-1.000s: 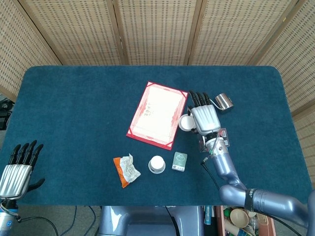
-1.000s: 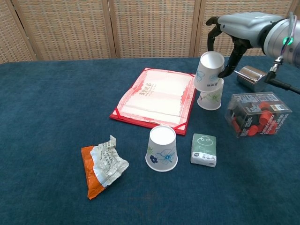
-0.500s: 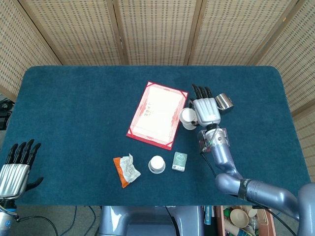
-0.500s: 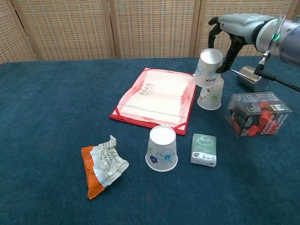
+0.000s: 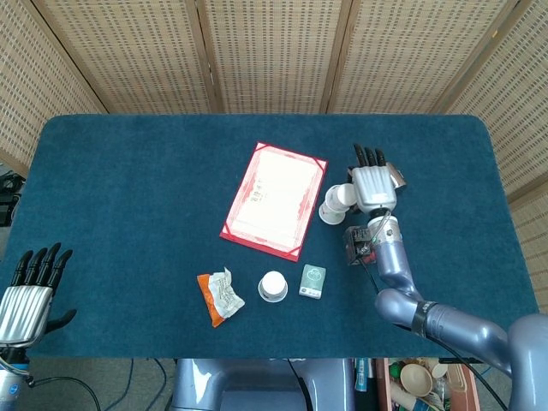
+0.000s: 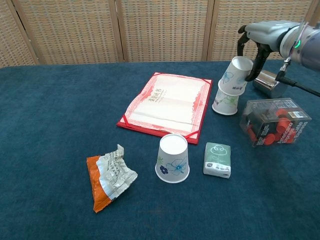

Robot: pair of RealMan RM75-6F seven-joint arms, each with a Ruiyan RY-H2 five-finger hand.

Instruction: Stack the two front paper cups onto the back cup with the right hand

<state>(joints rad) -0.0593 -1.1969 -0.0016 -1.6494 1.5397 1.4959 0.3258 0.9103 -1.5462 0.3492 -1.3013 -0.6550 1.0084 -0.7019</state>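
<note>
Paper cup (image 6: 236, 75) in right hand (image 6: 260, 37)

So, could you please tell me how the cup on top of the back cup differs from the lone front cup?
The top cup leans tilted on the back cup, with the right hand at it; the front cup stands level on the table, untouched. The top cup sits beside the red folder; the front cup stands before it. Both are upside-down floral paper cups.

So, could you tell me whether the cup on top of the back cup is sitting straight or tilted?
Tilted. In the chest view the top cup leans right on the back cup, the right hand at it.
</note>
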